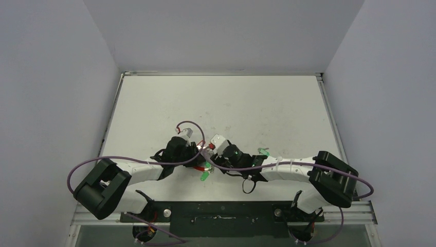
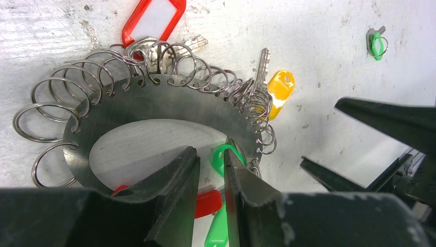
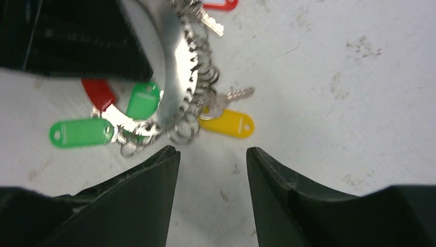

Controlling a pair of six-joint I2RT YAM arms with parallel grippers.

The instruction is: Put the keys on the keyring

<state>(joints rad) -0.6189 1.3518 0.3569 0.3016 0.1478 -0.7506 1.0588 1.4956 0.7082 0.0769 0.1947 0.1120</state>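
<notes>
The keyring [image 2: 154, 105] is a flat silvery metal ring with several small split rings round its outer edge; it also shows in the right wrist view [image 3: 177, 67]. Keys with a red tag [image 2: 154, 20], a yellow tag [image 2: 282, 87], a green tag [image 2: 222, 157] and another green tag [image 2: 208, 203] hang on it. One small green key [image 2: 378, 45] lies loose on the table, just behind the right arm. My left gripper [image 2: 211, 154] sits over the ring's inner edge, jaws a narrow gap apart, with nothing seen clamped. My right gripper [image 3: 212, 152] is open and empty just before the yellow tag [image 3: 229, 123].
A second green tag [image 3: 82, 132] lies flat beside the ring, also seen from above [image 1: 204, 175]. Both grippers [image 1: 198, 154] [image 1: 212, 154] meet at the table's near middle. Purple cables loop off both arms. Grey walls bound the white table [image 1: 257, 103].
</notes>
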